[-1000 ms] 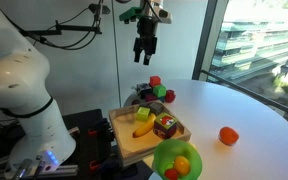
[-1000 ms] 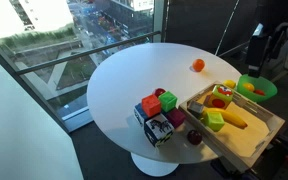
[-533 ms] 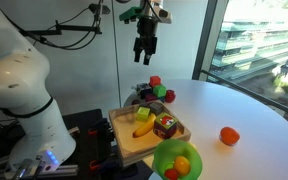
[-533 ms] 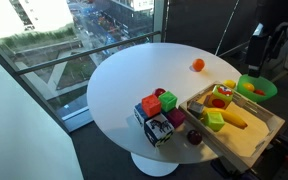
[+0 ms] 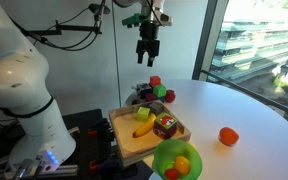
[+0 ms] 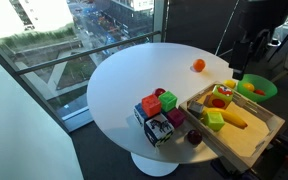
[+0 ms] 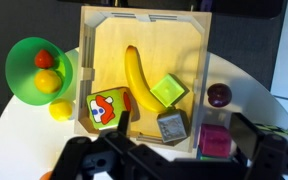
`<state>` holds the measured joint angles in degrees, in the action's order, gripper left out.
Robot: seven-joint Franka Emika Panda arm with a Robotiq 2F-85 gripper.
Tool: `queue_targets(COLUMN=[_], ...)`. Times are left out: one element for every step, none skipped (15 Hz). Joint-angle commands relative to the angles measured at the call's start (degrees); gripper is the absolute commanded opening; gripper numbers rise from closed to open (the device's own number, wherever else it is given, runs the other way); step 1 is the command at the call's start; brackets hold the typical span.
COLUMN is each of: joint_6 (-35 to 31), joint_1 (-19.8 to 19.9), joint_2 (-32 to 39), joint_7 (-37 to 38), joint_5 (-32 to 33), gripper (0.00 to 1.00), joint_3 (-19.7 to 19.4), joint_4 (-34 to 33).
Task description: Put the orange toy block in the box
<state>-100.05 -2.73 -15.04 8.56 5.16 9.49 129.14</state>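
The orange toy block (image 6: 150, 105) is a small red-orange cube in the cluster of coloured blocks on the white round table, just outside the box; it also shows in an exterior view (image 5: 155, 81). It is out of the wrist view. The box (image 5: 126, 140) is a shallow light-wood tray at the table's edge, seen too in an exterior view (image 6: 254, 140) and in the wrist view (image 7: 96, 40). It holds a banana, a green block, a grey block and a picture block. My gripper (image 5: 147, 57) hangs high above the blocks and box, open and empty, and shows in the wrist view (image 7: 182, 123).
A bright green bowl (image 5: 167, 152) with small fruits stands beside the box, left of it in the wrist view (image 7: 22, 62). A round orange fruit (image 5: 228, 136) lies alone on the table. A purple ball (image 7: 218, 95) and a magenta block (image 7: 214, 140) lie outside the box's rim. A window is behind.
The arm has shifted slightly sideways, still high above the table. The blocks, box and bowl have not moved.
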Motion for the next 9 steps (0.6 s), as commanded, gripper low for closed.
queue_targets(joint_6=[-2.96, -4.23, -5.54, -6.74, -8.05, -9.29, -10.65, -11.55, -12.73], joint_1=[-1.7, -2.07, -2.43, -2.79, -3.13, -3.45, -3.72, -3.99, -4.25], joint_2=[4.16, 5.11, 6.16, 7.22, 8.28, 9.3, 10.4, 11.37, 12.26], joint_7=[0.81, 1.01, 1.33, 1.7, 2.04, 2.34, 2.71, 3.11, 3.82], joint_5=[0.94, 1.02, 1.16, 1.15, 1.1, 0.9, 0.68, 0.4, 0.23], gripper=[1.0, 1.0, 1.0, 1.0, 1.0, 1.0, 1.0, 1.0, 1.0], joint_3=[0.13, 0.24, 0.38, 0.49, 0.57, 0.62, 0.67, 0.67, 0.69], joint_4=[-3.21, -3.6, -4.07, -4.64, -5.21, -5.79, -6.46, -7.11, -7.67])
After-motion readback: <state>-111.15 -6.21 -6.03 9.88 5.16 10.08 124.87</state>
